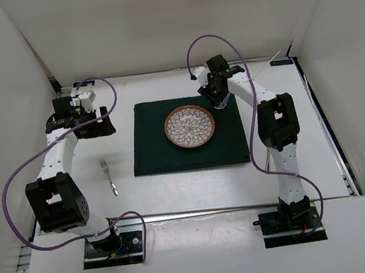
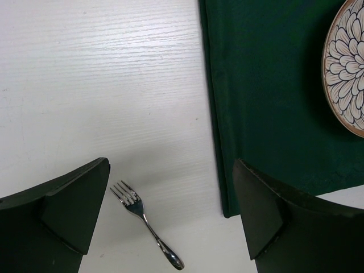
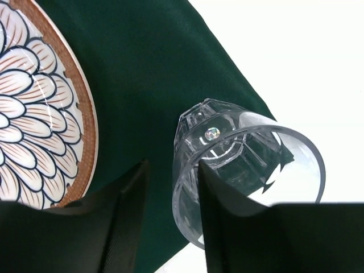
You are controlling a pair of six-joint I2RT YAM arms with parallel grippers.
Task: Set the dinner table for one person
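Observation:
The white dinner table (image 1: 176,191) holds a dark green mat (image 1: 150,147) with a flower-patterned plate (image 1: 190,127) in its middle. A clear glass (image 1: 220,104) stands at the mat's far right corner. My right gripper (image 1: 214,95) is over it. In the right wrist view one finger (image 3: 227,227) is inside the glass (image 3: 227,131) and the other is outside, with a gap to the glass wall, so the gripper (image 3: 170,170) is open. A metal fork (image 1: 108,176) lies on the table left of the mat. My left gripper (image 1: 103,120) is open and empty, well above the table beyond the fork.
In the left wrist view the fork (image 2: 147,224) lies between my open fingers (image 2: 74,210), tines pointing away, beside the mat's left edge (image 2: 267,102). White walls enclose the table on three sides. The plate rim (image 3: 85,114) is close to the glass.

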